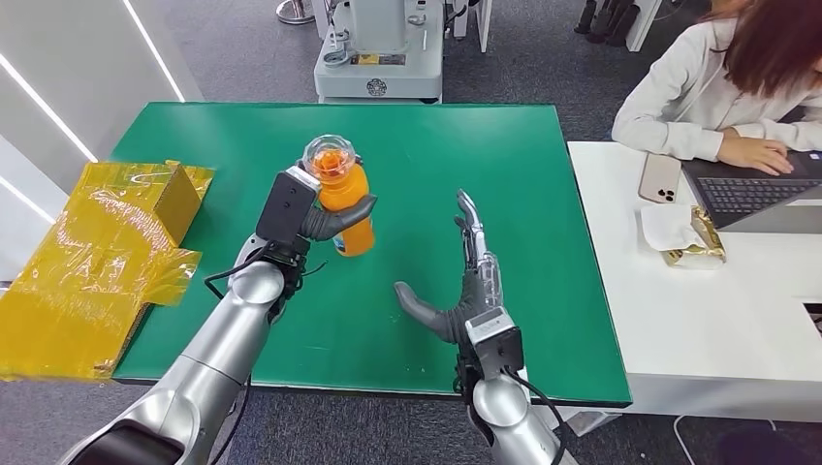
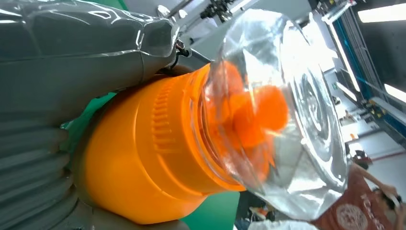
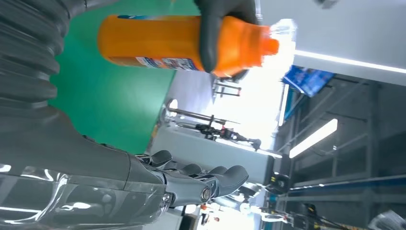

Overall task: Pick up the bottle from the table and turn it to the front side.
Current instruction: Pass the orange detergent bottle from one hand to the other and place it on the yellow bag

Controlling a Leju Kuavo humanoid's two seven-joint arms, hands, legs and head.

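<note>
An orange bottle (image 1: 347, 205) with a clear domed cap (image 1: 330, 157) stands upright over the green table (image 1: 485, 155), gripped around its body by my left hand (image 1: 315, 215). The left wrist view looks along the bottle (image 2: 148, 158) to its clear cap (image 2: 292, 115). The right wrist view shows the bottle (image 3: 158, 43) with a dark finger of my left hand (image 3: 215, 33) wrapped across it. To the bottle's right, my right hand (image 1: 465, 281) is open, fingers spread and palm facing the bottle, holding nothing; its fingers (image 3: 210, 179) are apart from the bottle.
Yellow-wrapped boxes (image 1: 97, 252) lie at the table's left edge. A white desk (image 1: 708, 320) adjoins on the right, where a person (image 1: 717, 87) works at a laptop (image 1: 756, 194) beside a phone (image 1: 659, 177). A grey machine base (image 1: 378, 58) stands beyond the table.
</note>
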